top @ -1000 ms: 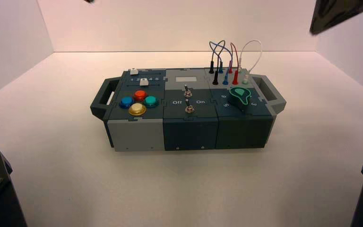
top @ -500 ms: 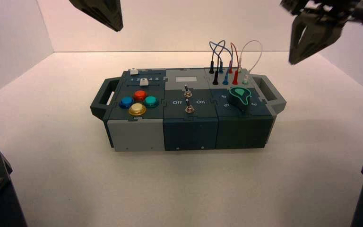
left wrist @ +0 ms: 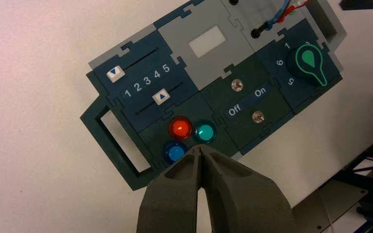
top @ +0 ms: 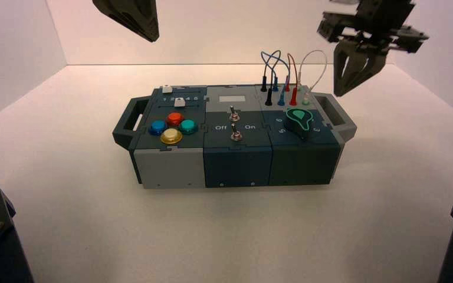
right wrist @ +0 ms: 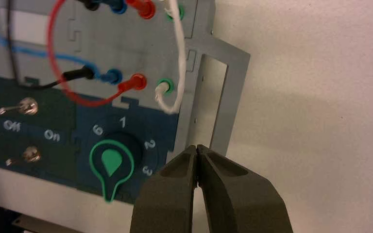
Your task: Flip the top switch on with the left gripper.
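Note:
The top switch (top: 233,113), a small silver toggle, stands in the box's dark middle panel just in front of the pale grey plate (top: 231,98). It also shows in the left wrist view (left wrist: 237,86) and in the right wrist view (right wrist: 26,106), where its lever leans to the "Off" side. My left gripper (top: 151,38) hangs high above the box's left part. Its fingers are shut and empty, with the tips (left wrist: 201,149) over the round coloured buttons. My right gripper (top: 337,92) hovers above the box's right handle, shut and empty (right wrist: 196,147).
A second toggle (top: 235,135) stands nearer the box's front edge. Red, teal, blue and yellow buttons (top: 171,125) and two sliders (top: 179,101) sit on the left part. A green-marked knob (top: 299,120) and plugged wires (top: 283,73) sit on the right part.
Both grippers have come down into view from the top. The right gripper has moved left and lower, toward the box's right end. The left gripper has shifted only slightly.

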Motion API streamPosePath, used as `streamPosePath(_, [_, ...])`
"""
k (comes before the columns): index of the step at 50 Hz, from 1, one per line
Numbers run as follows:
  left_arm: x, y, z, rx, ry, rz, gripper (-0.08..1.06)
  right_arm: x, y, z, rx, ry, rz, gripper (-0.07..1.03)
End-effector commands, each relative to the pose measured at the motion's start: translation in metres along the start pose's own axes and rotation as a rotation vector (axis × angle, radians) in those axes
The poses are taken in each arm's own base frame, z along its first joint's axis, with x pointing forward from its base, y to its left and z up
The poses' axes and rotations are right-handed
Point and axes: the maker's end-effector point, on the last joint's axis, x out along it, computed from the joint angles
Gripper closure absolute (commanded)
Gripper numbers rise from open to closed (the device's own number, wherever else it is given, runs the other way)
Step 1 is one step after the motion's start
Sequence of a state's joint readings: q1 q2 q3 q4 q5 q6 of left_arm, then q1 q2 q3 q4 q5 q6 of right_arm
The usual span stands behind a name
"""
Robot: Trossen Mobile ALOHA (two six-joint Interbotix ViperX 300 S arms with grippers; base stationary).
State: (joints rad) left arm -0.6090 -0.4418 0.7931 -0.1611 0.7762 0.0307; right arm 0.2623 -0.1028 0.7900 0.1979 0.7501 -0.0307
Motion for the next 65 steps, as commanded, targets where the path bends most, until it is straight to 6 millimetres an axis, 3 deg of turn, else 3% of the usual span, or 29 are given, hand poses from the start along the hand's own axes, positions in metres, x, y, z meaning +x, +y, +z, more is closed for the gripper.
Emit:
streamPosePath(1, [-0.010, -0.003, 0.012, 0.006, -0.042, -0.005, 1.01, 0.002, 0.003, 0.011, -0.003, -0.006, 0.004, 0.99])
streamPosePath(20, [-0.007, -0.002, 0.009, 0.004, -0.023, -0.005, 1.01, 0.031, -0.001, 0.021, -0.002, 0.059, -0.009, 0.99])
streamPosePath(45, [0.024, -0.005, 0.000, -0.069, 0.089, -0.030, 1.01, 0.058, -0.007, 0.020, 0.004, 0.119, -0.025, 0.99])
streamPosePath(65, [0.040, -0.012, -0.007, -0.243, 0.151, -0.053, 1.01, 0.065, -0.010, 0.018, 0.007, 0.128, -0.033, 0.99])
